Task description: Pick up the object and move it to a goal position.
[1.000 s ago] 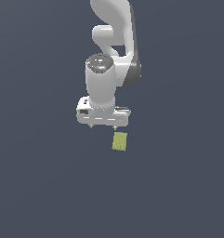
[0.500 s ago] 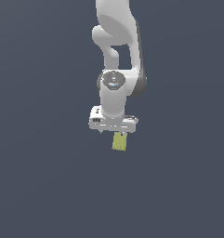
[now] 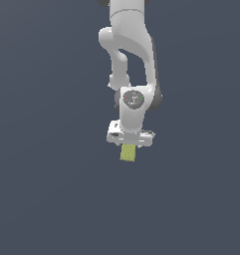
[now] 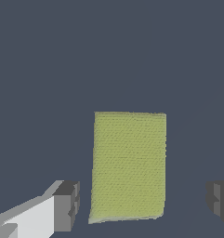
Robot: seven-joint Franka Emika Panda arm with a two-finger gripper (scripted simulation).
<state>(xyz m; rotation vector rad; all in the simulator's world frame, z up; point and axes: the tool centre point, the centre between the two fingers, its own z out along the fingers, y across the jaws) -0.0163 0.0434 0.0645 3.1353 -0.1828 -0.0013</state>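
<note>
Nothing else lies on the plain dark grey-blue floor (image 3: 47, 199) around the arm (image 3: 131, 55), and nothing stands between the gripper (image 3: 130, 145) and the block (image 3: 128, 152). In the exterior view the block lies flat on the floor directly under the white gripper, its upper end hidden behind the gripper body and its lower end sticking out below. In the wrist view the block (image 4: 128, 165) is a yellow-green rectangle with a fine sponge-like texture, lying between the 2 dark fingertips (image 4: 67, 206). Its long axis runs across the line joining the fingertips, so they face its 2 long sides. The jaws are spread wide, with clear floor between each fingertip and the block; neither touches it.
</note>
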